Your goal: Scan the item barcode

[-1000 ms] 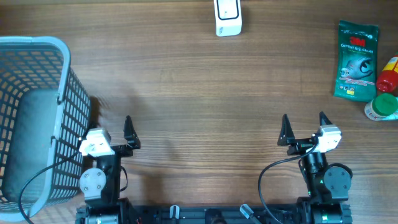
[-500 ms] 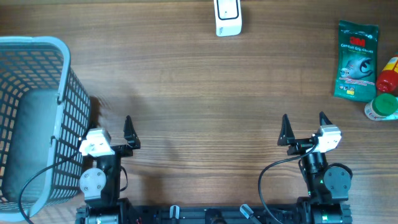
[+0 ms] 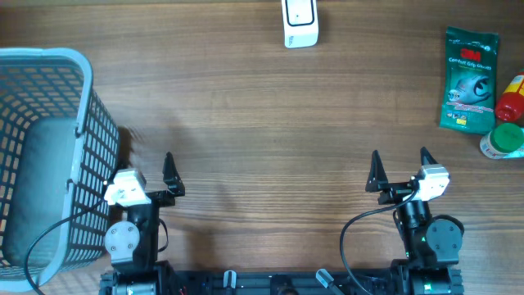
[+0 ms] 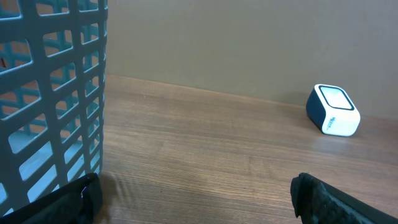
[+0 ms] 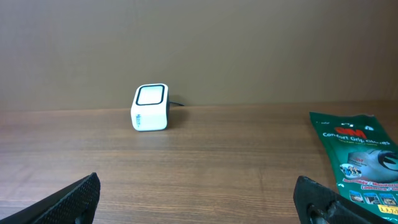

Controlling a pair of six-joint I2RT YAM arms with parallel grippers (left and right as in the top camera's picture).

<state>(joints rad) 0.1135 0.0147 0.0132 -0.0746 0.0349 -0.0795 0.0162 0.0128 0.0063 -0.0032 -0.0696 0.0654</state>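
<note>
1. A wooden tabletop (image 3: 246, 106) fills the overhead view, mid-brown, its grain running left to right in long streaks.
2. In both wrist views a plain wall (image 5: 249, 50) rises behind the tabletop's far edge, flat tan-brown and uniform.
3. The light is soft and even; shadows on the wood are faint.

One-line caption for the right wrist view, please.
Open, empty right pincer facing the white barcode scanner, green 3M packet lying flat on the table at right.
</note>
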